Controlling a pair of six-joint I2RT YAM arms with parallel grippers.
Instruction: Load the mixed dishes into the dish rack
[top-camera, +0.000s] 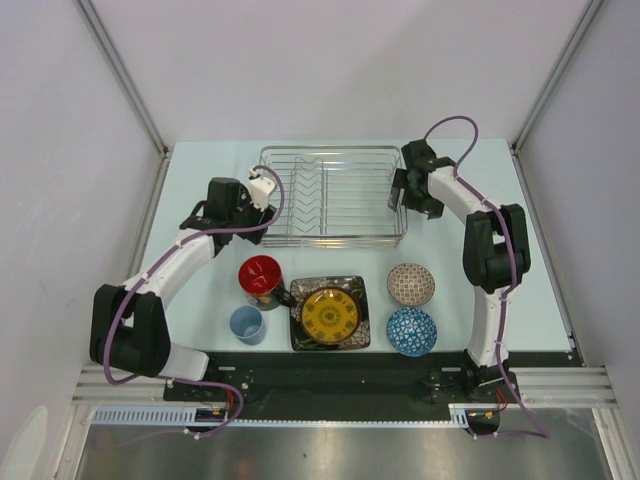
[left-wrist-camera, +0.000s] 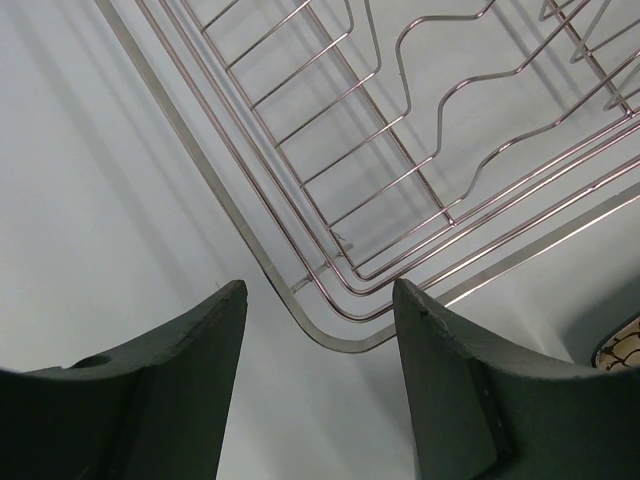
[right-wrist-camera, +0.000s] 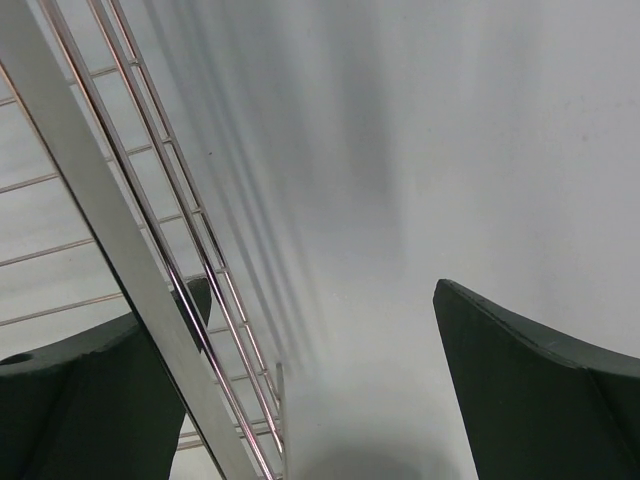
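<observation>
Dishes all on the near side of the rack (top-camera: 333, 241), none loaded: mug (top-camera: 260, 276) and cup (top-camera: 246, 324) off its left end; yellow plate (top-camera: 330, 314) on square plate (top-camera: 300, 342) opposite its middle; pinkish bowl (top-camera: 411, 284) and blue bowl (top-camera: 411, 332) off its right end; left gripper (top-camera: 262, 188) at the rack's left end, right gripper (top-camera: 400, 190) at its right; judged an opening step, picking not yet begun.

Left wrist: fingers (left-wrist-camera: 150, 390) spread, grasping nothing; rack's corner just beyond them.

Right wrist: fingers (right-wrist-camera: 540, 390) spread, holding nothing; rack's side rail crossing one finger.

Next, probably: leave the rack, straddle a dish rim, pinch, lift over the low side.
</observation>
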